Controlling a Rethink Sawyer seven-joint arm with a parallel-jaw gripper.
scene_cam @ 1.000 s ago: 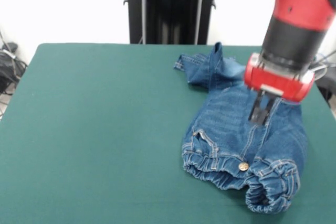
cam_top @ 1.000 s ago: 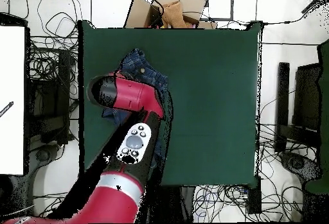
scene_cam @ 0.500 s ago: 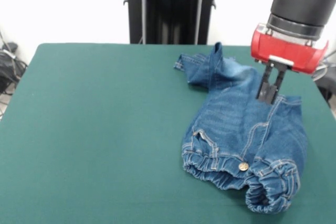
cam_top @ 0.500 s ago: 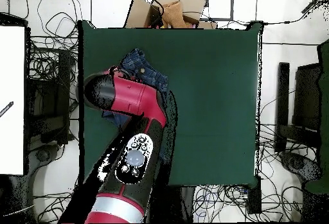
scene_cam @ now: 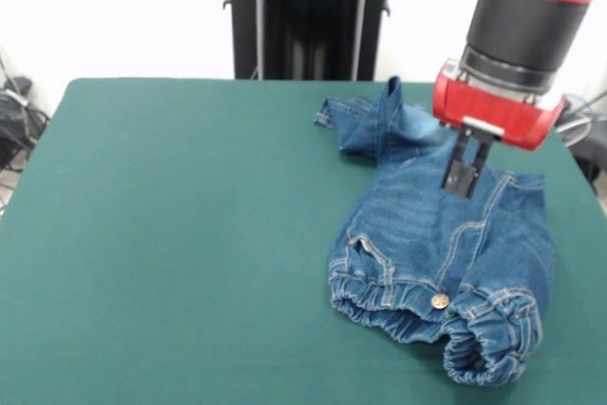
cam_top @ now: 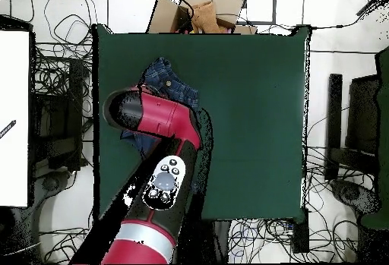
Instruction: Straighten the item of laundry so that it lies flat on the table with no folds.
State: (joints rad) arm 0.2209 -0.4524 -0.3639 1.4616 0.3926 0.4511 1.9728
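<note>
Toward the table's (scene_cam: 171,234) right side, the jeans (scene_cam: 436,253) lie bunched, legs crumpled; the gripper (scene_cam: 463,175) hovers just above them, its jaws seemingly closed and empty; pinching several layers risks dragging new folds.

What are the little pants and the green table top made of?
The jeans look like blue denim: woven, matte, faded in pale patches, with tan stitching and a shiny, brass-looking button. The table seems covered in plain dark green cloth, matte and smooth; what lies underneath is hidden.
</note>
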